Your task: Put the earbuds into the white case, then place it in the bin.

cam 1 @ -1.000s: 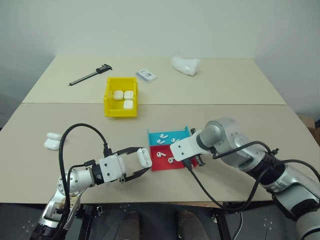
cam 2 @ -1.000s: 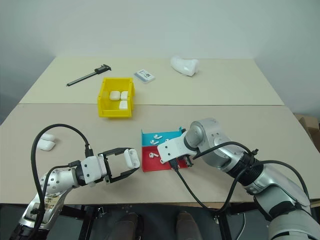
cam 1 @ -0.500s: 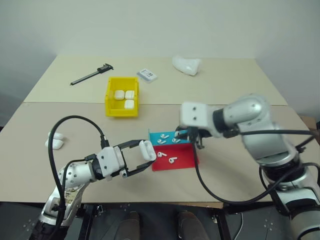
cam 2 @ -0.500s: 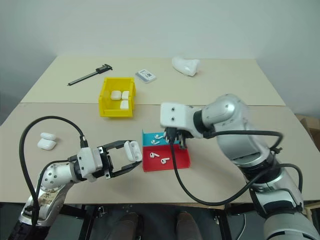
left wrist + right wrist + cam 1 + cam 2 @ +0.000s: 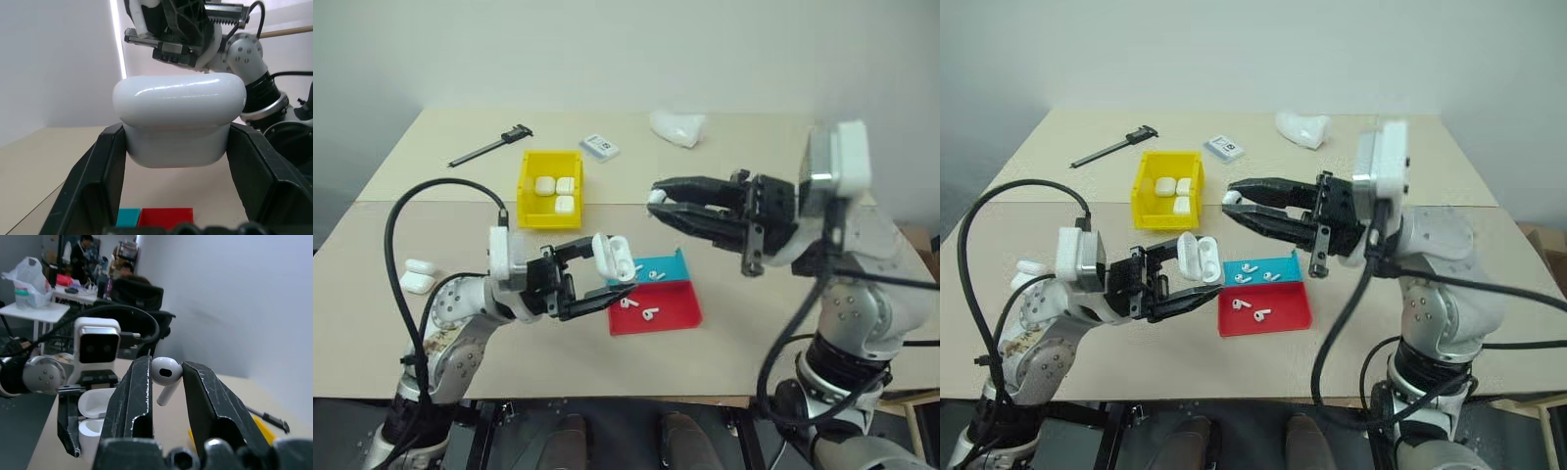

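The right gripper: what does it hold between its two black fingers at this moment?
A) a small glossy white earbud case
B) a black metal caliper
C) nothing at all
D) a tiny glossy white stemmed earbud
D. In the right wrist view the right gripper pinches a tiny glossy white stemmed earbud between its fingers, while the open small glossy white earbud case sits in the left gripper.

Note white case (image 5: 612,258): glossy, rounded, lid hinged open, raised above table, clamped between left gripper (image 5: 607,279) fingers. See one earbud (image 5: 165,374): white, stemmed, stem hanging down, pinched at tips of right gripper (image 5: 656,203), held in air near case, apart from it. Find remaining earbuds (image 5: 640,312) lying loose in red and blue tray (image 5: 672,309). Locate yellow bin (image 5: 550,189) upright on table beyond tray, three closed white cases (image 5: 556,191) inside.
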Controlling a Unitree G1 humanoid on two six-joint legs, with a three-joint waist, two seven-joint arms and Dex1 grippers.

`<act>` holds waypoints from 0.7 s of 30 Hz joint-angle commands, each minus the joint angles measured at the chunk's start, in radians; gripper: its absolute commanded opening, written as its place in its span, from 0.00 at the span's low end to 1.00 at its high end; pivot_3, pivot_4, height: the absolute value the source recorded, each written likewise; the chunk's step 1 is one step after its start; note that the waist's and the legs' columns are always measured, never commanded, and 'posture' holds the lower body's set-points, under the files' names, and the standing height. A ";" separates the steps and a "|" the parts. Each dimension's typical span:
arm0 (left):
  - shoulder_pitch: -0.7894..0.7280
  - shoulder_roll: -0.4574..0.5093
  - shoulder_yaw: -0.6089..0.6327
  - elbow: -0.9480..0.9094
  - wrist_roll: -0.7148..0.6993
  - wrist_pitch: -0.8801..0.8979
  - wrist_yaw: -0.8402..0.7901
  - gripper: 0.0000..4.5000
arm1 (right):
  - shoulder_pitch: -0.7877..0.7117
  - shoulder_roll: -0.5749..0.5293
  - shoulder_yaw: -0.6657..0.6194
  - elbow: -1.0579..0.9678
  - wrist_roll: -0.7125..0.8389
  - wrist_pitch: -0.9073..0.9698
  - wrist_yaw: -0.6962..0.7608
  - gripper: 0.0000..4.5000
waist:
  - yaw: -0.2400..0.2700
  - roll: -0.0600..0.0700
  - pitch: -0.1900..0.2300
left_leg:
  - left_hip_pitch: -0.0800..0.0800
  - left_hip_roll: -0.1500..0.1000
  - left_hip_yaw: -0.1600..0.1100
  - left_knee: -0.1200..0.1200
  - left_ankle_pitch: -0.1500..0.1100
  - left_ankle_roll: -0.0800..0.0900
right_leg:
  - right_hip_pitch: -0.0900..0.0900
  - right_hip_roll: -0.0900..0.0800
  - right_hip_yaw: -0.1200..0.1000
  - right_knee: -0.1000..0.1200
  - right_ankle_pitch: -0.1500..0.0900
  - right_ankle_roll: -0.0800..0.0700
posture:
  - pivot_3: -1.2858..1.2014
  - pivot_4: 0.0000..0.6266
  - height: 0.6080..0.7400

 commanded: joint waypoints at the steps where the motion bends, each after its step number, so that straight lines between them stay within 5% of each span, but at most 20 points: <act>1: -0.031 0.018 0.010 -0.043 -0.016 0.006 -0.060 0.62 | 0.023 0.015 0.049 0.015 0.052 -0.175 0.026 0.25 | -0.004 0.000 0.000 | 0.001 0.000 0.000 -0.001 0.000 0.000 | 0.000 0.000 0.000 0.000 0.000 0.000 | 0.52 0.24 1.00; 21: 0.012 0.003 0.038 -0.083 0.036 -0.017 -0.066 0.62 | 0.068 -0.093 0.300 0.227 -0.020 -0.564 0.077 0.25 | -0.015 0.000 0.000 | 0.001 0.000 0.000 -0.001 0.000 0.000 | 0.000 0.000 0.000 0.000 0.000 -0.001 | 0.52 0.24 1.00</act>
